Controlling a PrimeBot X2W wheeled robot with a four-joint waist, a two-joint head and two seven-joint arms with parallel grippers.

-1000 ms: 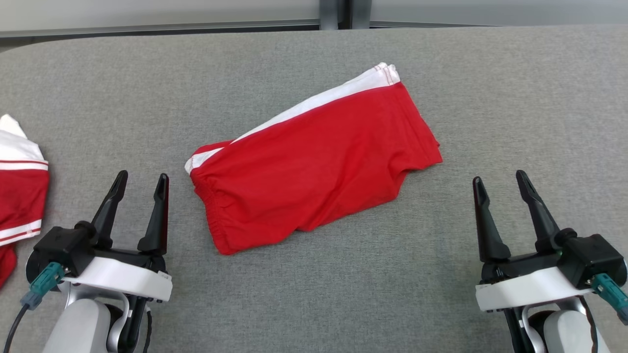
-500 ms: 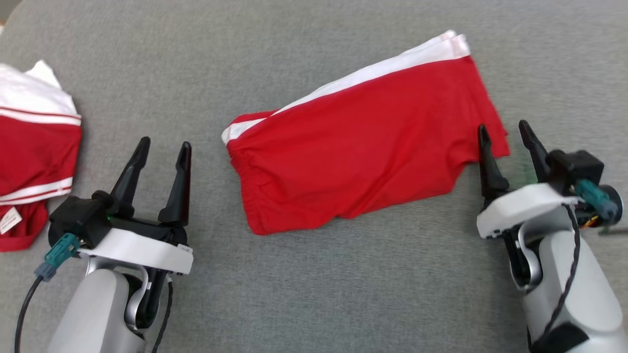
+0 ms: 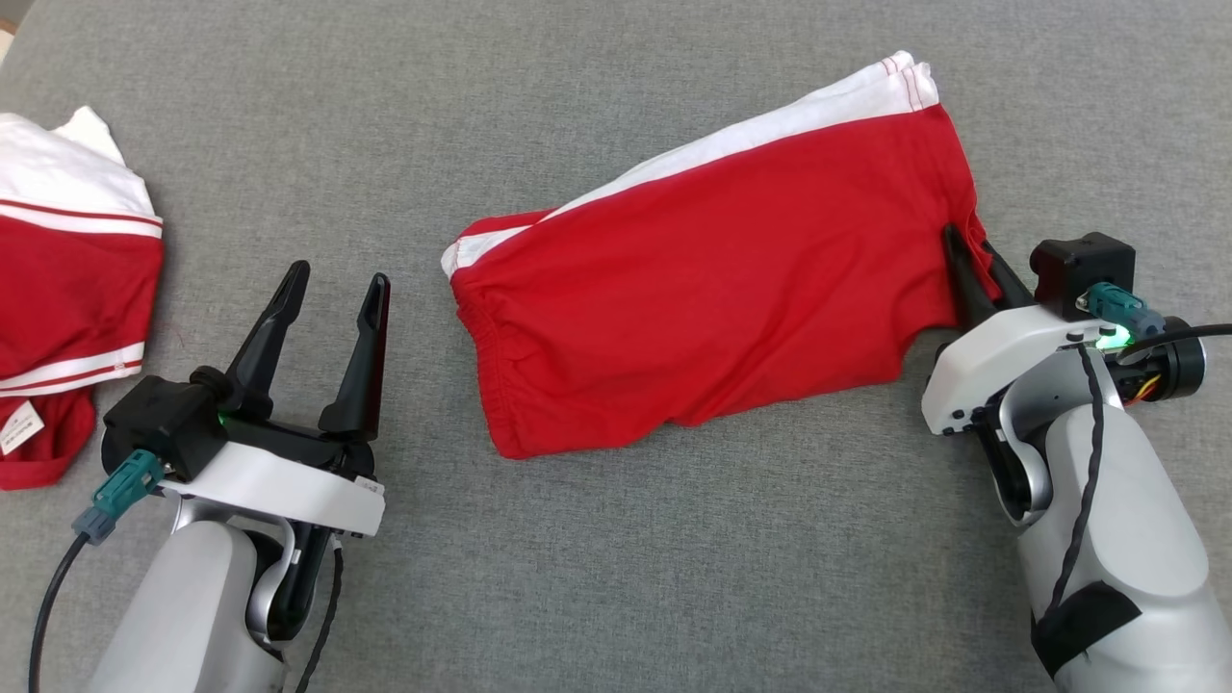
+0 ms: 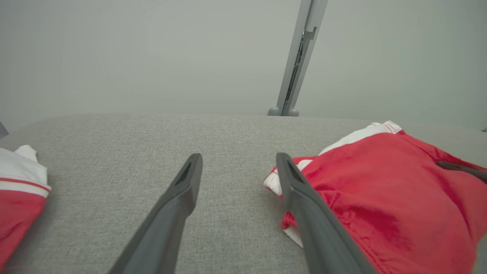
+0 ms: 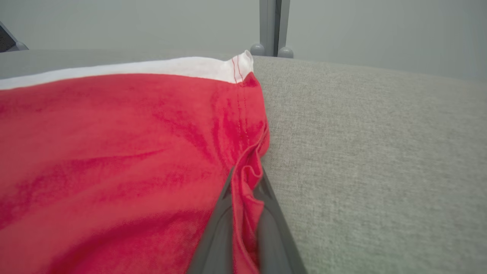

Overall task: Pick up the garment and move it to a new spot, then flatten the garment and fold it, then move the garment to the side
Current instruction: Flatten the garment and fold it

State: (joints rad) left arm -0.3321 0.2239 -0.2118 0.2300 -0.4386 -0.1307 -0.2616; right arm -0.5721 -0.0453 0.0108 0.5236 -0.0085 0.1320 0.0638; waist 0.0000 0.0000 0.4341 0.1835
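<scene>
The garment (image 3: 712,289) is a pair of red shorts with a white side stripe, lying folded across the middle of the grey table (image 3: 616,558). My right gripper (image 3: 967,252) is shut on the garment's right hem; the right wrist view shows red cloth (image 5: 245,186) pinched between the two dark fingers (image 5: 217,232). My left gripper (image 3: 332,289) hovers open to the left of the garment, nothing between its fingers. In the left wrist view the garment (image 4: 384,194) lies just right of the open left gripper (image 4: 237,167).
A second red and white garment (image 3: 67,298) lies at the table's left edge, also seen as a garment (image 4: 19,190) at the left of the left wrist view. A grey post (image 4: 298,57) stands behind the table's far edge.
The right gripper moved forward onto the garment's right hem and shut on it. The head camera dropped closer over the table, shifting the whole picture. The left gripper stayed open.
</scene>
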